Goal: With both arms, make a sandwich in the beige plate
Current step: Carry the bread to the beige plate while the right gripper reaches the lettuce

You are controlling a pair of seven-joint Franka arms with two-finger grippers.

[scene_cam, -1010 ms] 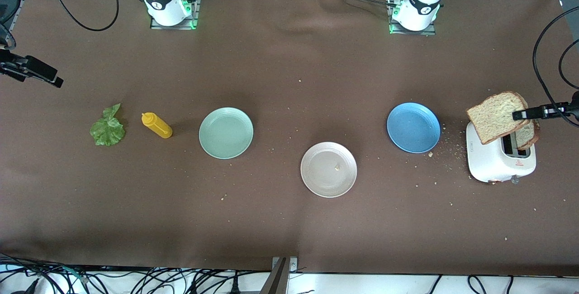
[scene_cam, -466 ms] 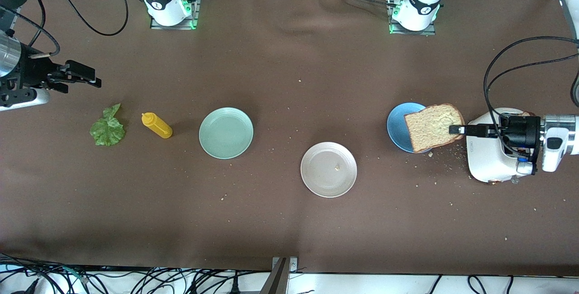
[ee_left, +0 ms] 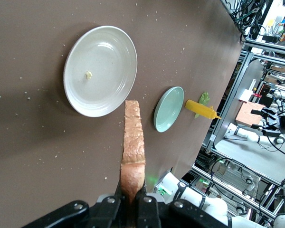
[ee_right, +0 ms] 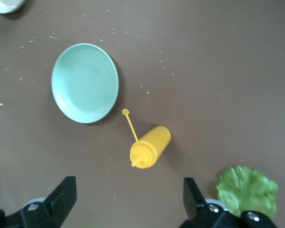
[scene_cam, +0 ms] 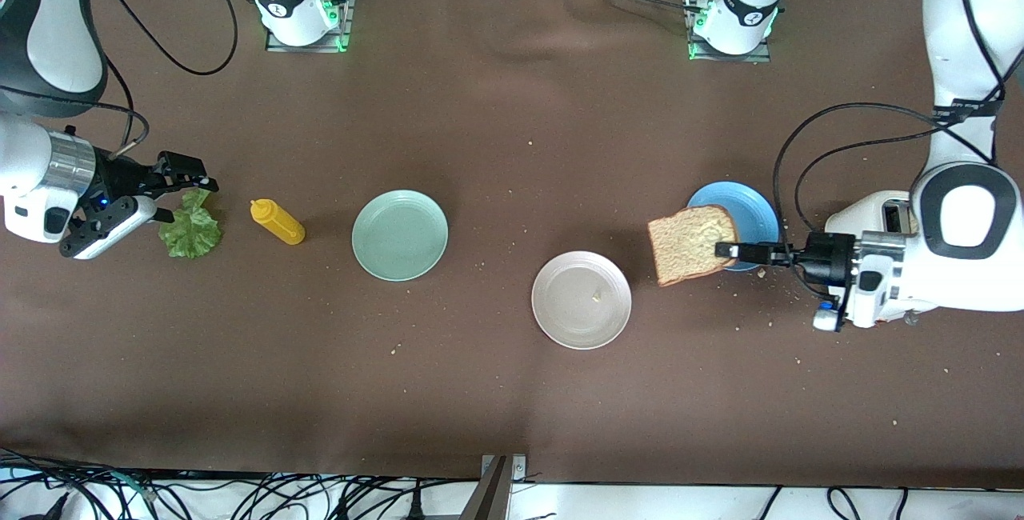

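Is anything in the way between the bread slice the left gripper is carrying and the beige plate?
Nothing visible. The left gripper holds the bread slice in the air over the edge of the blue plate. Only bare brown tablecloth with crumbs lies between it and the beige plate, which holds just one crumb.

Observed on brown table [ee_right: 218, 57]: mint-green plate [ee_right: 85, 83], yellow squeeze bottle [ee_right: 149, 147] lying beside it, lettuce leaf [ee_right: 247, 191] near bottle. Right gripper [ee_right: 128, 199] with jaws spread wide over lettuce leaf.
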